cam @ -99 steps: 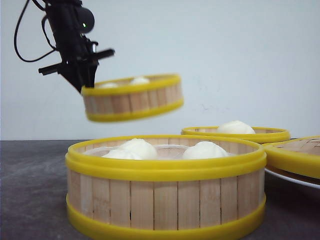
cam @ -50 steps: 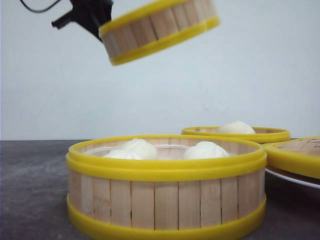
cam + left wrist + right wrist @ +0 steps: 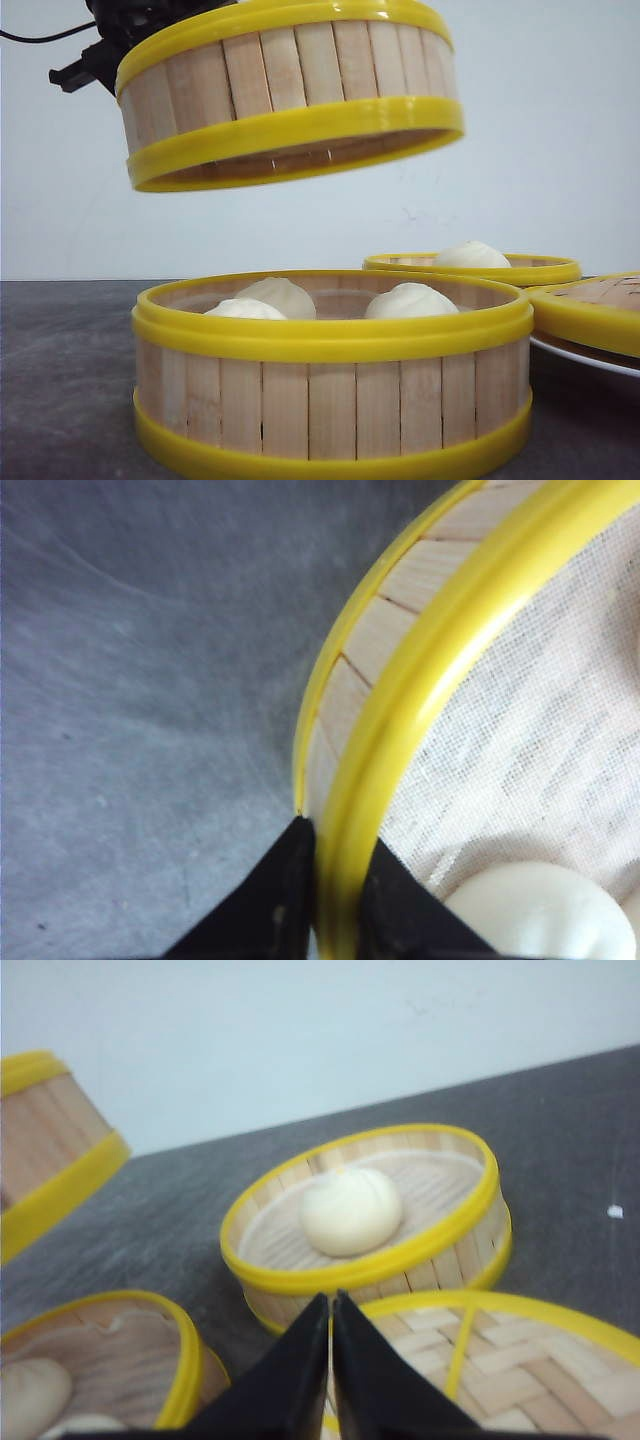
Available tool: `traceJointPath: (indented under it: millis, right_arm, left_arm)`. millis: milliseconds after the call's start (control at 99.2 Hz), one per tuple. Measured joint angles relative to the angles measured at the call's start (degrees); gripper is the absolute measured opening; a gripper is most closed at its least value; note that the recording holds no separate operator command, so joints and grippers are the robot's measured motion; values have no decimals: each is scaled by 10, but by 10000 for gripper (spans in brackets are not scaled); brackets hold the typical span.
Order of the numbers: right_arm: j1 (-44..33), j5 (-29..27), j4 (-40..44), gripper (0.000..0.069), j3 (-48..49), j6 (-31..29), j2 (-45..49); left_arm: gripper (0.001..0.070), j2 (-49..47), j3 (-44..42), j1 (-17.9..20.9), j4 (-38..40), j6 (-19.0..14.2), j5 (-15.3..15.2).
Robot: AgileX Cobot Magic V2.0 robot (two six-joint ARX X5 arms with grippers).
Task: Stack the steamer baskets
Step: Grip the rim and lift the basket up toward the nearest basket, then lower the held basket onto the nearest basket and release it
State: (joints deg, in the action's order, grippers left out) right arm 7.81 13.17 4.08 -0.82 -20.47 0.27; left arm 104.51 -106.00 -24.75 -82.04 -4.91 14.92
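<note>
L fingers (image 3: 335, 905) clamp raised basket (image 3: 290, 90).

We found no readable text, label, brand, number or sign in any view; the steamer baskets' (image 3: 330, 375) yellow rims and bamboo slats were plain; the lid (image 3: 500, 1370) bore no marking; the buns (image 3: 350, 1210) and grey table (image 3: 130, 730) carried none either.

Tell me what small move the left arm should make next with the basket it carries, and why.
Probably level it and lower it straight down. The left tool pinches the rim of the lifted basket, which hangs tilted in the air above the near basket holding buns. In the front view it sits a little to the left, so a slight rightward shift may help.
</note>
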Motion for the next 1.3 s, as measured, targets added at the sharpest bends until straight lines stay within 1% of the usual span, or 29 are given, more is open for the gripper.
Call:
traceJointPath:
  millis: [71, 171, 212, 393, 544, 696, 927, 1089, 1300]
  right_arm:
    - [0, 8, 10, 4, 0, 0, 0]
    - [0, 18, 16, 4, 0, 0, 0]
    - [0, 19, 16, 4, 0, -1, 0]
    - [0, 23, 17, 4, 0, -8, 0]
    - [0, 23, 17, 4, 0, -9, 0]
    - [0, 23, 17, 4, 0, -9, 0]
    - [0, 23, 17, 4, 0, -9, 0]
    - [0, 23, 33, 4, 0, -9, 0]
    - [0, 20, 35, 4, 0, -10, 0]
  left_arm:
    - [21, 0, 16, -13, 0, 2, -7]
    - [21, 0, 19, -36, 0, 8, -43]
    - [21, 0, 19, -43, 0, 9, -49]
    - [21, 3, 19, -63, 4, 8, -49]
    - [21, 23, 19, -77, 9, 8, -49]
    - [21, 53, 19, -81, 9, 8, -50]
    - [21, 65, 19, -86, 9, 9, -50]
    - [21, 75, 19, -86, 4, 9, -50]
    - [21, 75, 19, -86, 4, 11, -75]
